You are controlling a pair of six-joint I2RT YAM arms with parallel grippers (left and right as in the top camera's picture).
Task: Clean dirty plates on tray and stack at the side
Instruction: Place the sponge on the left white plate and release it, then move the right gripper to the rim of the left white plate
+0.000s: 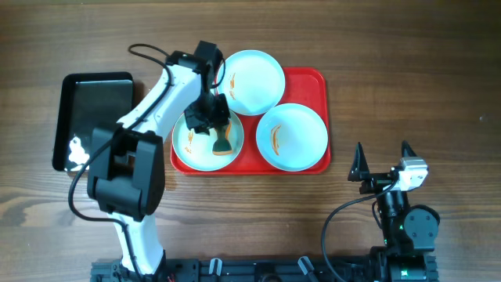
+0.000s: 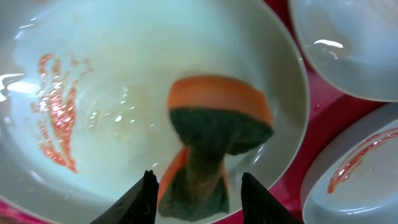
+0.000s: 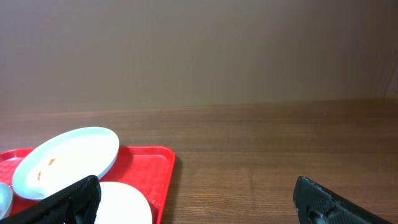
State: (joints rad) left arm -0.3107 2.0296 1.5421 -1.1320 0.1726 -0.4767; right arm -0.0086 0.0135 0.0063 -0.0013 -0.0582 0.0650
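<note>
A red tray (image 1: 313, 78) lies on a wooden table (image 1: 407, 63), carrying three pale plates, each smeared with orange. The left gripper (image 1: 213, 124) reaches over the left plate (image 1: 188, 141). Its fingers (image 2: 144, 198) are parted above an orange-and-green sponge (image 2: 214, 137) that rests on the plate's floor beside a smear. The arm hides part of that plate. The back plate (image 1: 254, 78) and right plate (image 1: 293, 137) sit just beside it. A black tray (image 1: 94, 110) lies left of the red one. The right gripper (image 1: 383, 166) sits well right of the red tray, fingers spread wide, holding nothing.
</note>
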